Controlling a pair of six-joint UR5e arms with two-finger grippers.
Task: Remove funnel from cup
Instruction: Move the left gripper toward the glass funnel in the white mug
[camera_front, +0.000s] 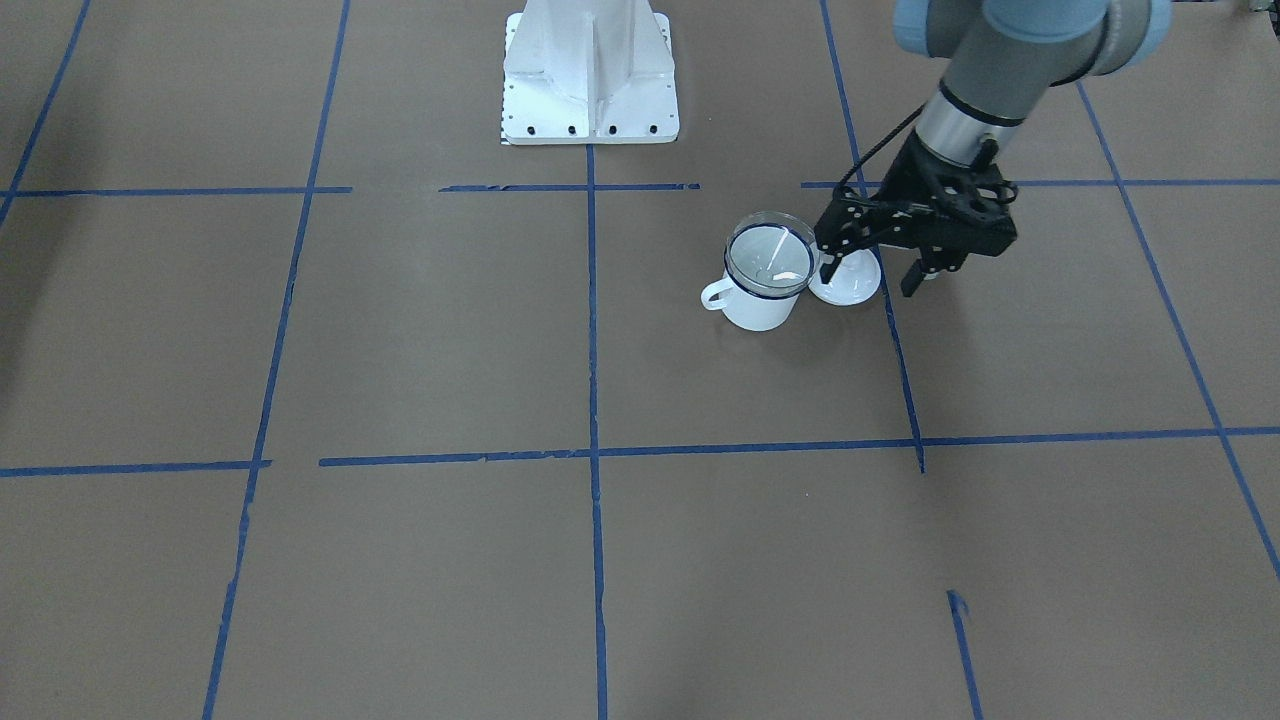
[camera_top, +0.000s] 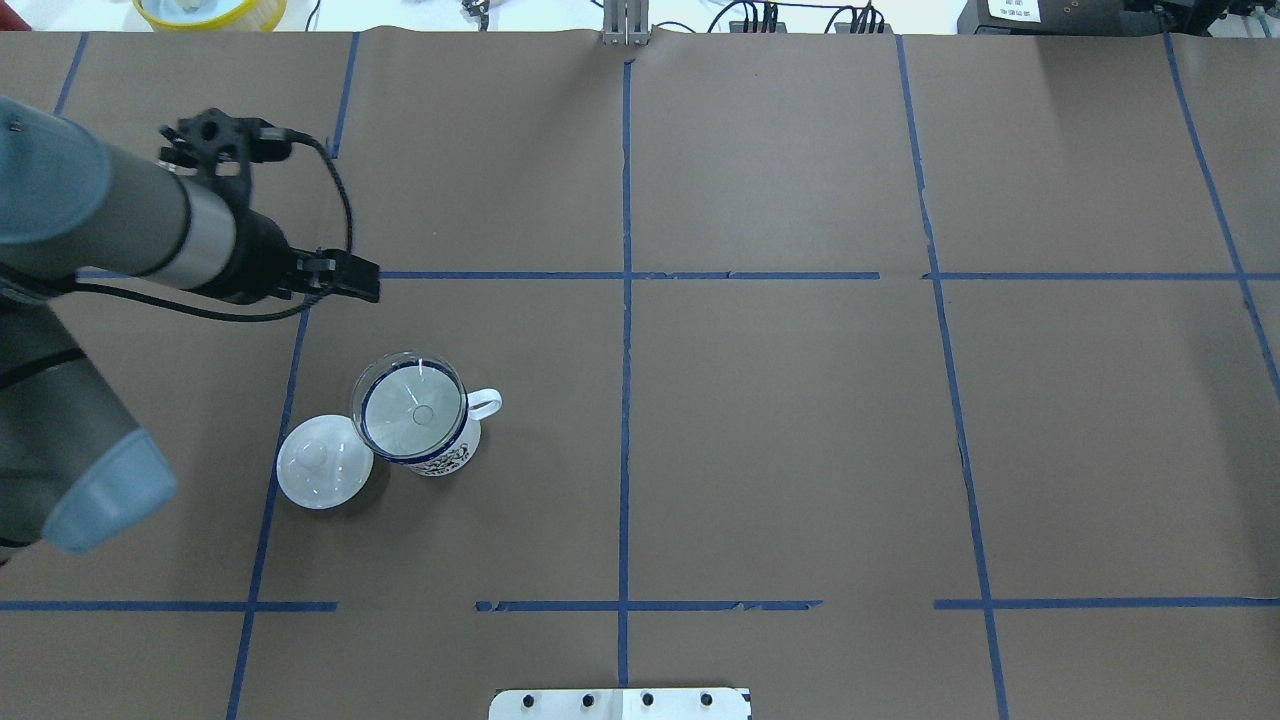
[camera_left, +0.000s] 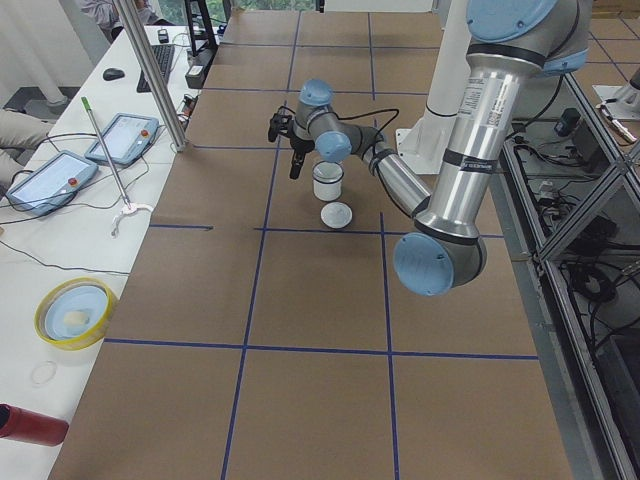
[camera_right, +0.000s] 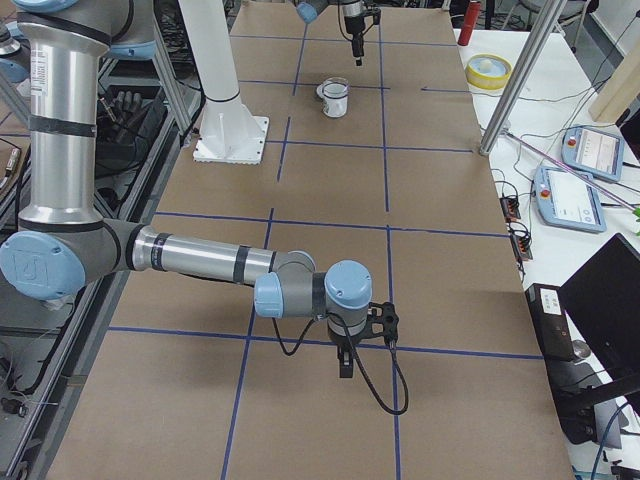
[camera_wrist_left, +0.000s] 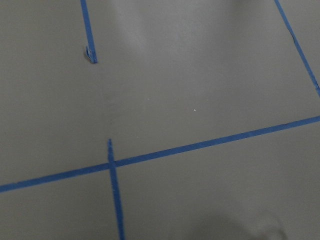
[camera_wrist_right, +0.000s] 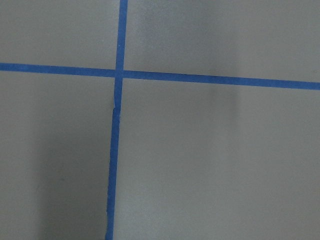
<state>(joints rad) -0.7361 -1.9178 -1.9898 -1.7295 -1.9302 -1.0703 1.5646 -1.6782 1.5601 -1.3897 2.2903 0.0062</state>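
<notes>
The cup, a white enamel mug with a dark blue rim, stands left of the table's middle, its handle toward the centre. The clear funnel sits in its mouth. Both show in the front view, the cup with the funnel on top. My left gripper is open and empty. It hovers above the table beside the cup, a little past it on the far side from the robot's base. My right gripper shows only in the right side view, far from the cup, and I cannot tell if it is open.
A white round knobbed lid lies on the table right beside the cup, on the left arm's side, also in the front view. Blue tape lines cross the brown table cover. The robot's white base stands at the table's edge.
</notes>
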